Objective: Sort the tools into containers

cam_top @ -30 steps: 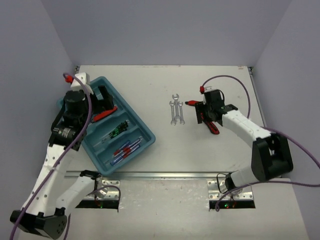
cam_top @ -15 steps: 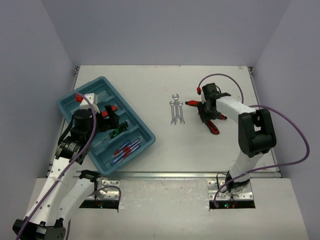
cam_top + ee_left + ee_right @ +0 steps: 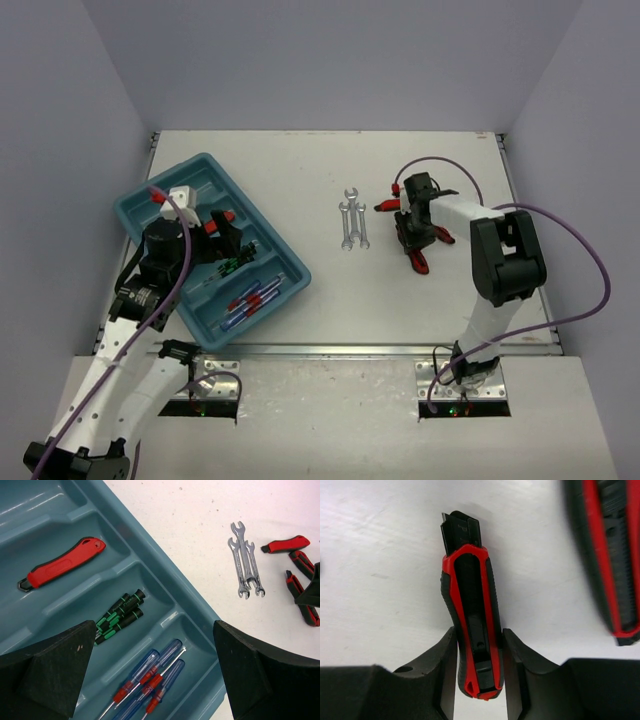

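one red-handled tool (image 3: pixel 469 595) lies on the table (image 3: pixel 300 170) right of the wrenches (image 3: pixel 352 222), our right gripper (image 3: pixel 413 232) clenched on its tail end, so we judge it could pivot or slip when lifted and knock the red handle (image 3: pixel 610 555) just beside it. our left gripper (image 3: pixel 228 238) hangs spread over the tray (image 3: pixel 262 215) at the left; the wrenches lie between, and the tray's rim and that gripper crowd the drop.
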Controlling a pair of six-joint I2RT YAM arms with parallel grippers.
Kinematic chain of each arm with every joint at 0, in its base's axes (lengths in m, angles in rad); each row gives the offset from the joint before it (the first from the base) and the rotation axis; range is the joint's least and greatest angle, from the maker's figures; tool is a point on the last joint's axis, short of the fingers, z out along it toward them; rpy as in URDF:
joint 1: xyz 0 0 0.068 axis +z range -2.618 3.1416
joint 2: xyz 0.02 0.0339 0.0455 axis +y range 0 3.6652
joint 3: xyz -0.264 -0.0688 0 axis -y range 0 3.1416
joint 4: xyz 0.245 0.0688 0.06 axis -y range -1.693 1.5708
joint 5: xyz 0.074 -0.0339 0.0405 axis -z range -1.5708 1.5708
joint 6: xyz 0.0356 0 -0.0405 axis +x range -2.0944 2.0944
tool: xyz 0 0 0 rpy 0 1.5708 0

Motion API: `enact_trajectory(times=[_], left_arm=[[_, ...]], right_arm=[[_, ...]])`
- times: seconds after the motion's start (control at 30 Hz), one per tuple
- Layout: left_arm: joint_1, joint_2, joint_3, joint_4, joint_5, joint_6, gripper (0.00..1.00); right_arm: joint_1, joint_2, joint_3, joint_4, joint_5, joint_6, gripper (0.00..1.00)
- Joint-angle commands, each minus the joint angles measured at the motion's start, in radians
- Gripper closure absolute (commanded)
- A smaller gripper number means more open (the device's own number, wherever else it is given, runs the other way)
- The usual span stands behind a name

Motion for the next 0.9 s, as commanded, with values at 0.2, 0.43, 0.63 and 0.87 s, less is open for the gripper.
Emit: enact_trajectory(times=[0.2,0.43,0.63,0.87], left_arm=[[-0.009,0.045,0.002,0.221,0.316,-0.233,0.0],[-0.115,0.148,-0.089,0.631,0.4,-0.499,0.0],[-0.254,0.265,-0.033,0.645,0.294,-0.516,0.05],[-0.278,0.286,-0.054,0.643,0.265,-0.526,0.31]], right_arm=[[0.215,-0.407,-0.124,0.136,-0.219,0.196,1.0],[0.544,-0.501,-0.116,0.355,-0.053,0.327,1.0],[0.719,-0.522,-0.103,0.513,0.035,0.35,1.0],[0.773,-0.504,-0.053,0.537,0.039,0.337,1.0]])
